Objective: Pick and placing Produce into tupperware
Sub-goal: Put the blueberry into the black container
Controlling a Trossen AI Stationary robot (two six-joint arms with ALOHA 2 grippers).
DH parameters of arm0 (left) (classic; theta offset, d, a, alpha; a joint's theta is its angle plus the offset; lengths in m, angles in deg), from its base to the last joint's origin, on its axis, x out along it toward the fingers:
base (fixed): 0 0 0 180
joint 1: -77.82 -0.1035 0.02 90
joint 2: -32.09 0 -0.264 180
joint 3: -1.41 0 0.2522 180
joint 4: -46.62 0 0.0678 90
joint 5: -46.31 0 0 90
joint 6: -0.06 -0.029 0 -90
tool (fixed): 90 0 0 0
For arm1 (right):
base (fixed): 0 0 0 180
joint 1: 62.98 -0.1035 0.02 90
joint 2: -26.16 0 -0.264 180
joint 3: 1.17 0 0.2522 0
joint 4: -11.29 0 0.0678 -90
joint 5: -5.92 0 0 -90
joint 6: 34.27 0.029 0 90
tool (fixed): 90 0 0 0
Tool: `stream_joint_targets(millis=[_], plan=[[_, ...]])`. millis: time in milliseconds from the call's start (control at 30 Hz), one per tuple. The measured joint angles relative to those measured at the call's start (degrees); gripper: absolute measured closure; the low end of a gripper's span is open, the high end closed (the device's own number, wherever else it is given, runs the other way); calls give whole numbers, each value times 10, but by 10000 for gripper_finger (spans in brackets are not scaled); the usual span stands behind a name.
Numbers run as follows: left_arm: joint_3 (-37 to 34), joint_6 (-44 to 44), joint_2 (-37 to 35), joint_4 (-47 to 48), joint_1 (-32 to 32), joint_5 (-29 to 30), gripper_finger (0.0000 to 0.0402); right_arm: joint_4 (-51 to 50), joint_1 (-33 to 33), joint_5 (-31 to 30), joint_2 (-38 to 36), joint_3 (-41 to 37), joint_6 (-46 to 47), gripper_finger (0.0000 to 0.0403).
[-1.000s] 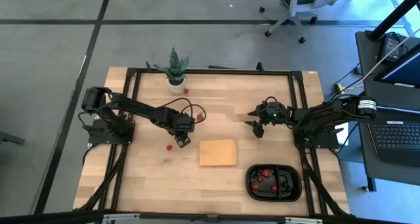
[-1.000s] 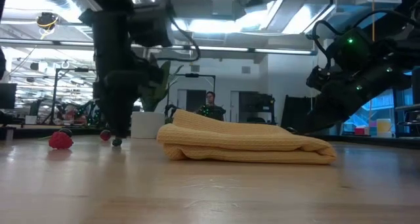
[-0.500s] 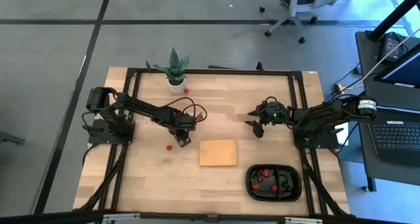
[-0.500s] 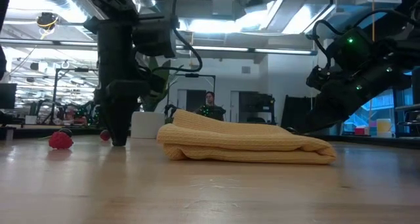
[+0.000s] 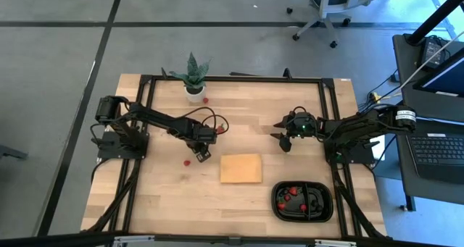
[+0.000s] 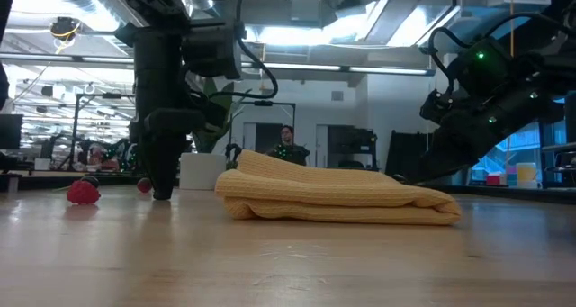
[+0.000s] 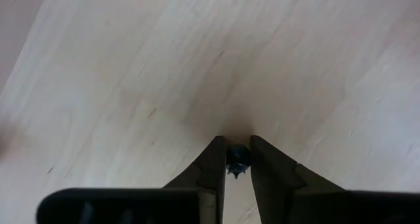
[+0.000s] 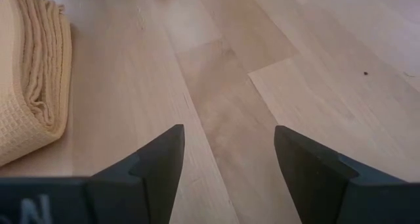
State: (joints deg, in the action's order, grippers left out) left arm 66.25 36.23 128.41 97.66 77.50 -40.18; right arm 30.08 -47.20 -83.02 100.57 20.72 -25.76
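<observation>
My left gripper points down at the table left of the tan pad and is shut on a small dark berry. In the low view the left gripper reaches the tabletop. A red berry lies on the wood just left of it and also shows in the low view. The black tray at the near right holds several red and dark berries. My right gripper is open and empty above bare wood, right of the pad. My left gripper pinches the dark berry between its two fingertips, which come from above and point down. The berry sits at the fingers' free ends, down at the tabletop; whether it rests on the wood I cannot tell.
A potted spiky plant stands at the far left, with a red berry beside it. Another red berry lies behind the left arm. The pad shows as a folded cloth in the low view. A black frame runs round the table.
My left gripper has gone down to the tabletop beside the red berry and has then kept still.
</observation>
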Motion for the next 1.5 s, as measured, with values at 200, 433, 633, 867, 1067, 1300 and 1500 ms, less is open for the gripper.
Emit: stream_joint_targets(millis=[200,433,633,867,1067,1300,1500], plan=[[-1,-14,-3,0,-8,-15,352,0,0,0,0,0,0,166],[34,-54,-1,7,-12,-43,352,0,0,0,0,0,0,166],[83,-111,-2,-23,-10,-115,351,0,0,0,0,0,0,166],[106,-175,-2,-207,-7,-276,352,0,0,0,0,0,-2,166],[107,-226,-2,-403,16,-295,348,0,0,0,0,0,-2,166],[108,-333,28,-612,64,-234,347,0,0,0,0,0,0,166],[122,-359,134,-765,92,-207,347,0,0,0,0,0,0,166]])
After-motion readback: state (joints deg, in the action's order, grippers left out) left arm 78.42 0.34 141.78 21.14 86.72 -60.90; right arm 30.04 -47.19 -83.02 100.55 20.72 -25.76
